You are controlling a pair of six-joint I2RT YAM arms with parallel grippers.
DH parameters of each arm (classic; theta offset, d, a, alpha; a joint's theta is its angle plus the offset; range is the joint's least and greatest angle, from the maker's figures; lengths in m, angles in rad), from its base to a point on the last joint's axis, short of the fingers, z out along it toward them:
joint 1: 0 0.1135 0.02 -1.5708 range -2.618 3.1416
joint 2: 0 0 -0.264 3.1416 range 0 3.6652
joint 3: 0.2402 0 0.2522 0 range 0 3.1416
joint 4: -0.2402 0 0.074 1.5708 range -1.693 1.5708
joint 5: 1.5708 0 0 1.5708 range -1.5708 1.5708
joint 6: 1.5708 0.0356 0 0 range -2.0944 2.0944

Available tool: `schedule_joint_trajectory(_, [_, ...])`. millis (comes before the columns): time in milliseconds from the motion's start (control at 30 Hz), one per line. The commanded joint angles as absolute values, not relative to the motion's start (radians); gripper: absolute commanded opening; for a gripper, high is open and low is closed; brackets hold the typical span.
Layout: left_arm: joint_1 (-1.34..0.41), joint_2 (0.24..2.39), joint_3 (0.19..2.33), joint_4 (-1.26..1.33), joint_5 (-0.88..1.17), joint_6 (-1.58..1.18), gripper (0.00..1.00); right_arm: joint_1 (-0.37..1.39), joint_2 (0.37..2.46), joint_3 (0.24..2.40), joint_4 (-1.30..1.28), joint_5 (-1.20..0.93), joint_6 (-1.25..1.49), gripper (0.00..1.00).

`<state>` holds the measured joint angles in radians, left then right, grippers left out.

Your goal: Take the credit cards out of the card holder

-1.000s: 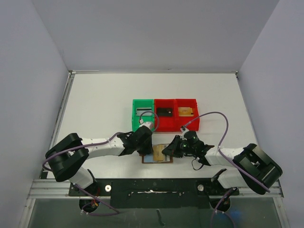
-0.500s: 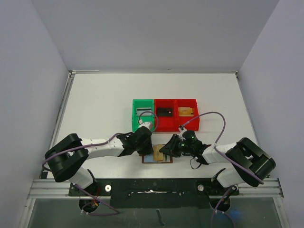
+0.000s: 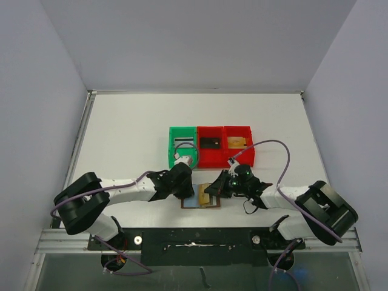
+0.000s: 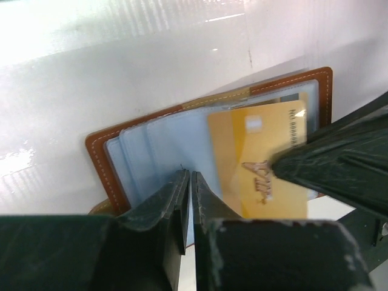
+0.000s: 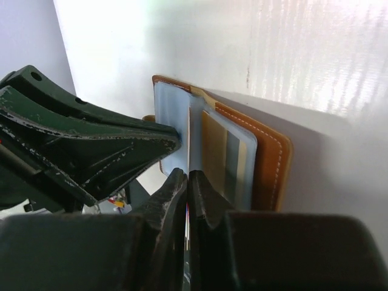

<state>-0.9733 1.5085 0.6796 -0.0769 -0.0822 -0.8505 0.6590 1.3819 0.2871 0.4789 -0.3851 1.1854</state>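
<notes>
Across the white tabletop point(image 3: 121, 133) two arms reach inward from the near edge. The left arm point(image 3: 130, 189) and the right arm point(image 3: 276, 197) meet just near of a row of three bins. A green bin point(image 3: 182, 129) stands on the left, then a middle red bin point(image 3: 210, 129) and a right red bin point(image 3: 238, 129), each with a card lying in it. Between the arms' heads the brown card holder point(image 4: 100, 151) lies open and flat, its pale blue sleeves fanned. A gold card point(image 4: 254, 163) sticks partway out of the sleeves toward the holder's right half. The left jaws are pressed together, tips down on a blue sleeve near the holder's middle. The right jaws are likewise closed tight, and a thin pale sheet runs edge-on between their tips; whether that is a sleeve or a card I cannot tell. Seen from the left wrist, their tip rests on the gold card.
</notes>
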Motion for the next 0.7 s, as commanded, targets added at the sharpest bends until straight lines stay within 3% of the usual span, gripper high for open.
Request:
schedule_joint_trajectory(0, [-0.973, 1.457, 0.638, -0.146, -0.138, -0.848, 0.1, 0.62, 1.281, 0.332, 0.335, -0.383, 1.074, 0.0])
schedule_joint_trajectory(267, [-0.973, 1.383, 0.653, -0.143, -0.138, -0.843, 0.22, 0.569, 1.11, 0.381, 0.188, -0.385, 0.936, 0.0])
schedule_joint_trajectory(467, [-0.973, 1.325, 0.714, -0.154, -0.12, -0.815, 0.33, 0.552, 0.972, 0.48, -0.004, -0.226, 0.787, 0.0])
schedule_joint_trajectory(667, [-0.973, 1.318, 0.734, 0.004, 0.056, -0.788, 0.4, 0.545, 0.804, 0.517, -0.074, -0.021, 0.634, 0.0])
